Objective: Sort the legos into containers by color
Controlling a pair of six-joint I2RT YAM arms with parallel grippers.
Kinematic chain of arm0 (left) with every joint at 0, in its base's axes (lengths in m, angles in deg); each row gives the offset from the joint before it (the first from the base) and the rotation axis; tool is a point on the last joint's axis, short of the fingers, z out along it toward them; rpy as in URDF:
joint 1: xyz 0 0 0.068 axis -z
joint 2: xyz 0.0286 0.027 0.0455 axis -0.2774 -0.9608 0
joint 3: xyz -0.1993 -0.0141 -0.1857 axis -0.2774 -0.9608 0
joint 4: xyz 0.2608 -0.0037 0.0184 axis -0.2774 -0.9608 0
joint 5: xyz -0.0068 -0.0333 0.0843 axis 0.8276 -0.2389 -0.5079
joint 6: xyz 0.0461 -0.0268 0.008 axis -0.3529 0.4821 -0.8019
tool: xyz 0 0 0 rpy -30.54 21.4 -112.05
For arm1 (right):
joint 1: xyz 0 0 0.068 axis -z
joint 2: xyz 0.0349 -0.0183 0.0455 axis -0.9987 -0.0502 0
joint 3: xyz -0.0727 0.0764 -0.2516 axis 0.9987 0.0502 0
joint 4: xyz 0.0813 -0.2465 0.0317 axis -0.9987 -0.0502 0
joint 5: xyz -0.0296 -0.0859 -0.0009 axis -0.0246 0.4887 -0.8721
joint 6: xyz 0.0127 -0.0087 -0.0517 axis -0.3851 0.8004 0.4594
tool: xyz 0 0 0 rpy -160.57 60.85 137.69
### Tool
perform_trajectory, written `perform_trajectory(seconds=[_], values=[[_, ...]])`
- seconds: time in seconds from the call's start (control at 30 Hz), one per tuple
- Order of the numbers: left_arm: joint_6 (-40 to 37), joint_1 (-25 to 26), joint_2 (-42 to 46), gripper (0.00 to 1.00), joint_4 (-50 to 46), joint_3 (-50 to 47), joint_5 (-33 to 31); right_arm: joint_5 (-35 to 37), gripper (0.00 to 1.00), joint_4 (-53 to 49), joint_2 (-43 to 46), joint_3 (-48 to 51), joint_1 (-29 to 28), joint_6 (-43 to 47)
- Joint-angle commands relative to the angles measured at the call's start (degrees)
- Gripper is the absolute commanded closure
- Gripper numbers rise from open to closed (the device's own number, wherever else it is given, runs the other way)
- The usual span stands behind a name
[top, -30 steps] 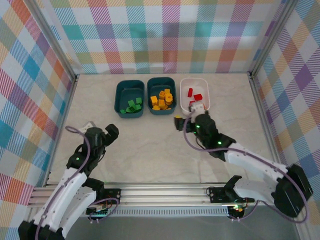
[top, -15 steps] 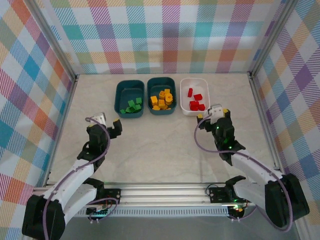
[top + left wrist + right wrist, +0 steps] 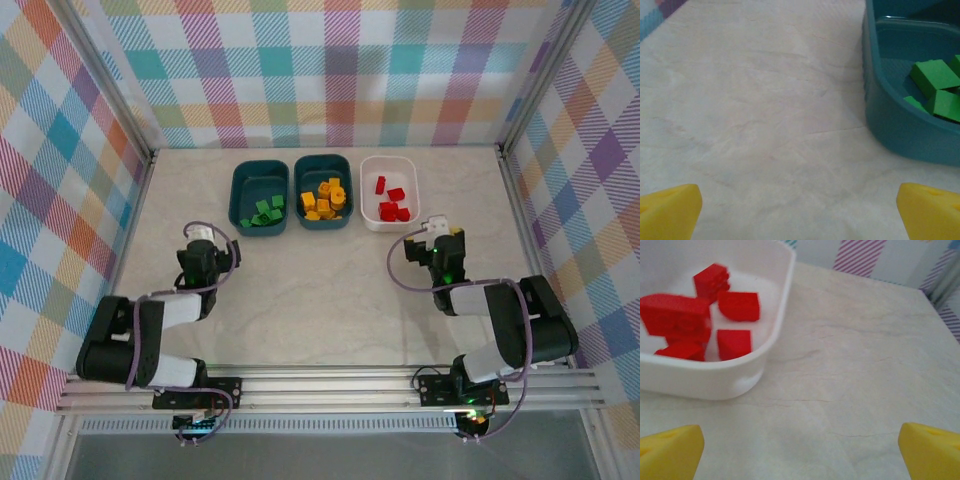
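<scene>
While empty, two pincers [image 3: 800, 210] [image 3: 800, 450]; three containers [image 3: 258, 180] [image 3: 318, 166] [image 3: 400, 168].

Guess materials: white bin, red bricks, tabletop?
White bin: looks like moulded plastic, smooth, soft sheen on rounded rim.
Red bricks: likely hard plastic, slight gloss, crisp edges.
Tabletop: matte, marble-veined print; laminate or sheet, cannot tell.

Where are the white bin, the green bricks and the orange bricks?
white bin [image 3: 695, 380]: right wrist view, on its near outer wall.
green bricks [image 3: 935, 75]: left wrist view, on the top face of the biggest brick.
orange bricks [image 3: 323, 198]: top view, on the middle of the pile.
</scene>
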Motion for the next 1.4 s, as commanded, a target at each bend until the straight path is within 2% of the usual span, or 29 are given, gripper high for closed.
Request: perform_trajectory(seconds=[0.0, 0.07, 0.1, 0.13, 0.2, 1.03, 1.13, 1.37], values=[[-1.97, -0.57, -7.27, 0.00, 10.58, 2.15, 2.66, -5.77, 0.00, 5.28, 0.77, 0.90, 4.82, -7.89], [-1.42, -0.73, -6.93, 0.00, 6.92, 3.27, 2.87, -6.62, 0.00, 8.22, -4.26, -0.60, 5.87, -8.07], [-1.64, -0.79, -7.69, 0.00, 9.60, 2.76, 2.64, -6.95, 0.00, 4.41, -3.75, -2.07, 5.90, -8.37], [-1.48, -0.79, -7.17, 0.00, 7.71, 3.15, 2.84, -8.94, 0.00, -0.19, -2.45, -3.13, 7.11, -9.58], [-1.50, -0.83, -7.30, 0.00, 8.20, 3.03, 2.82, -10.71, 0.00, -0.73, -2.95, -3.75, 8.47, -10.30], [-1.80, -0.74, -7.30, 0.00, 8.51, 2.93, 2.91, -10.86, 0.00, -0.24, -2.89, -3.51, 8.51, -10.12], [-2.11, -1.52, -7.45, 0.00, 6.94, 3.77, 6.40, -10.79, 0.00, -0.20, -2.85, -3.50, 8.49, -10.11], [-2.22, -1.43, -7.24, 0.00, 7.47, 3.35, 6.24, -10.80, 0.00, -0.19, -2.73, -3.50, 8.56, -10.16]])
